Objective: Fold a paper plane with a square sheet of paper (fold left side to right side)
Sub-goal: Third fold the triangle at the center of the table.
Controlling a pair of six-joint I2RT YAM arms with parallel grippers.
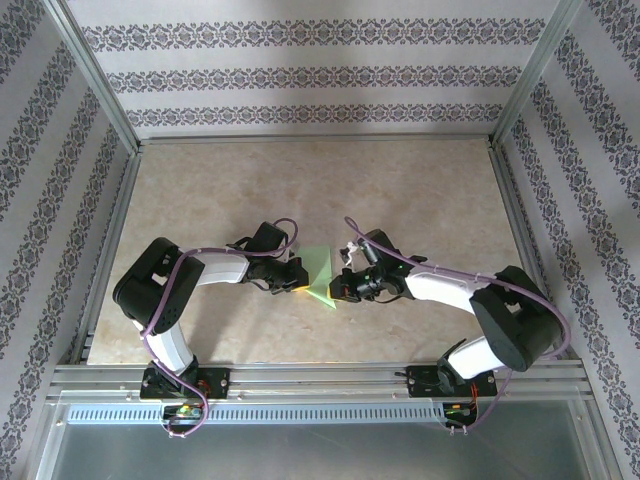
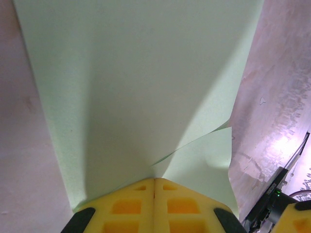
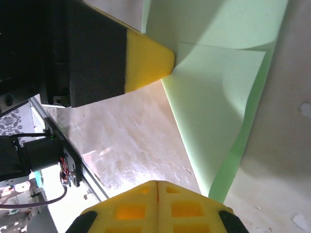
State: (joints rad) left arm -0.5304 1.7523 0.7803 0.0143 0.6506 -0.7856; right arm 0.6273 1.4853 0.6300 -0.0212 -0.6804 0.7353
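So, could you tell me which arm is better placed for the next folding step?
Probably the left: the left gripper looks shut on an edge of the square sheet of paper. The right gripper is shut beside the sheet's edge, seemingly holding nothing.

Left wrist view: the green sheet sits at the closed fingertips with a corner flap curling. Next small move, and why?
Probably ease the left hand toward the right hand, carrying its pinched edge of the green sheet of paper over. The left hand is shut on the sheet, which lies mostly on the tabletop, one corner bent and not lying flat. The right hand is shut beside its lower edge, and its grip is unclear.
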